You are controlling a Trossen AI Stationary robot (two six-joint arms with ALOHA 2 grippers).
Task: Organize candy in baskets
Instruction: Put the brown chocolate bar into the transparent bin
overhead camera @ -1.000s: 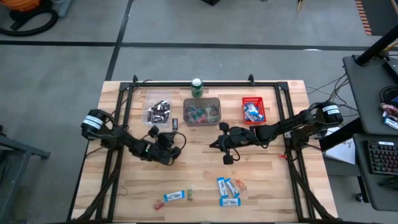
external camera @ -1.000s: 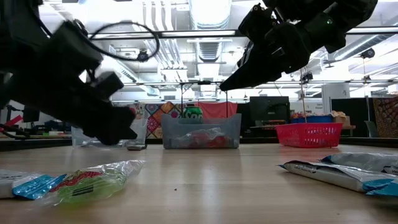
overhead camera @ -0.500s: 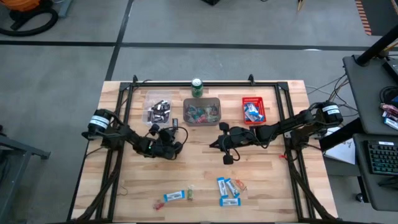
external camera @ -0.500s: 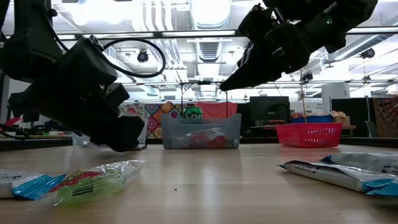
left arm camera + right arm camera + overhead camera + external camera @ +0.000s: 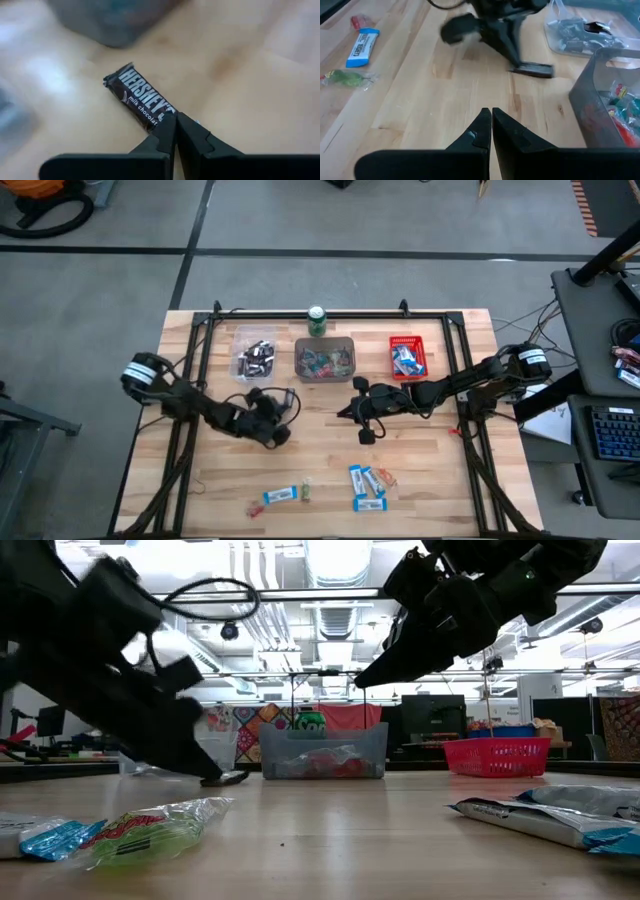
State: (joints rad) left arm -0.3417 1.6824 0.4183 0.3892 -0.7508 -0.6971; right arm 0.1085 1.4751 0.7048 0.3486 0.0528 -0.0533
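Left gripper [image 5: 174,120] is clenched on one end of a dark brown Hershey's mini bar [image 5: 140,97], bar lying on the wood just in front of the clear bin [image 5: 255,356]. Right gripper [image 5: 491,114] is clamped shut on nothing, hovering above the table [image 5: 440,470] in front of the grey bin [image 5: 325,359].

Largest to smallest: table; my two arms reaching inward from both sides; three bins in a back row, clear with dark bars, grey with mixed small pieces, red slotted bin [image 5: 407,356] with blue-and-white bars; green can [image 5: 317,320] behind the grey bin. Loose blue-and-white bars [image 5: 366,486] and a small green piece [image 5: 306,491] lie near the front edge.
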